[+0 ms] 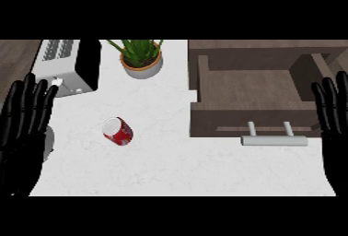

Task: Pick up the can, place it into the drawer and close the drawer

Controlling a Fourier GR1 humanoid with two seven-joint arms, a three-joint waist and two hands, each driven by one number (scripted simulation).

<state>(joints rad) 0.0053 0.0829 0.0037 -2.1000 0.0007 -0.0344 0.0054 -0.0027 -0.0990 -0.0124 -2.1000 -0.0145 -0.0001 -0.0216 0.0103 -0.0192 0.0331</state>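
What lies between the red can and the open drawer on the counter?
Nothing; in the head view only bare white counter lies between the can and the drawer. The potted plant stands farther back.

No legible text or labels anywhere
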